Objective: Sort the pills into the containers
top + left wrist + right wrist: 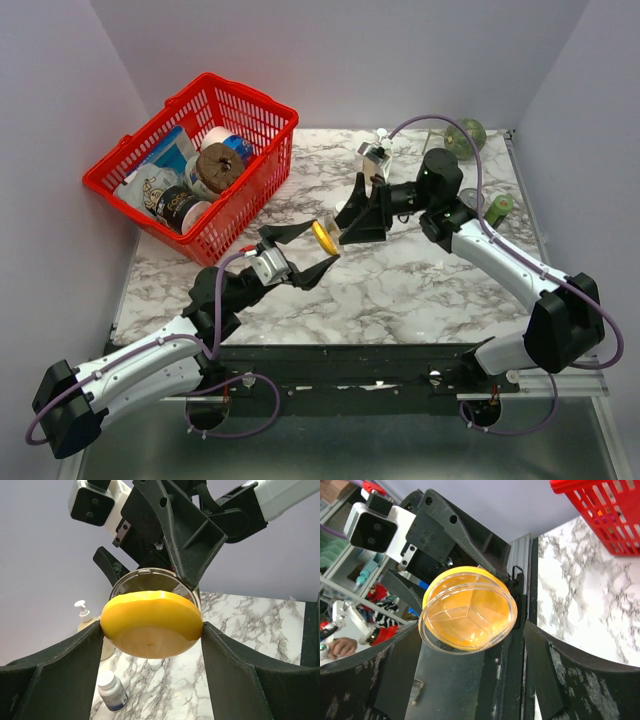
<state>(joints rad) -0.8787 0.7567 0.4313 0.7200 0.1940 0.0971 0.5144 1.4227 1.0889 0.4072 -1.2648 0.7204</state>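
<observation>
Left gripper clamped on yellow clear-lidded round dish, raised on edge above marble table; right gripper spread wide either side of it; white pill bottle stands on table below.

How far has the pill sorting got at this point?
Done: nothing visibly sorted; no pills seen in any view. In hand: the left gripper clamps the yellow dish in mid-air, its clear lid facing the open right gripper, which straddles it. Left: remove the lid, then sort pills; the white pill bottle stands capped.
</observation>
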